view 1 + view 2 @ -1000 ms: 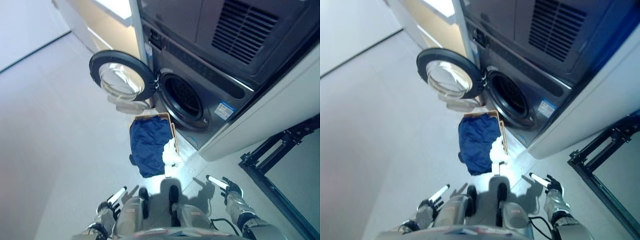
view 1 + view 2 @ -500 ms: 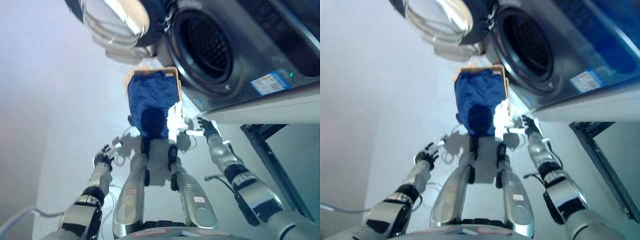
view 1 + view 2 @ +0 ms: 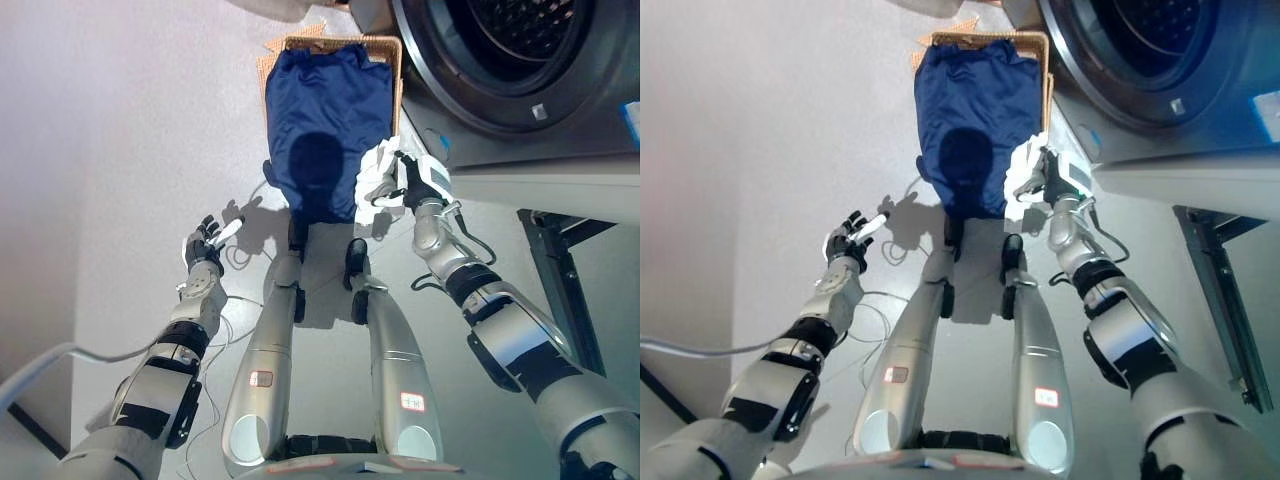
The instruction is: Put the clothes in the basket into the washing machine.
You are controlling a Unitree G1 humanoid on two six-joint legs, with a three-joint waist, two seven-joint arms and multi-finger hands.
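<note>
Now reaching the white cloth (image 3: pixel 378 176) beside the basket (image 3: pixel 395 50), right hand (image 3: pixel 412 185) still open; left hand (image 3: pixel 206 240) hangs spread, empty.

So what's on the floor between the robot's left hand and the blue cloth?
Just bare grey floor. In both eye views the left hand, fingers spread, hovers apart from the blue cloth draped over the basket. The right hand is at the white cloth.

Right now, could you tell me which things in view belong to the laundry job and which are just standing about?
Belonging to the job:
- blue garment draped over the basket
- white cloth at the right hand
- washing machine, its drum open

Standing about:
- black frame on the floor at right
- left hand, idle over the floor
</note>
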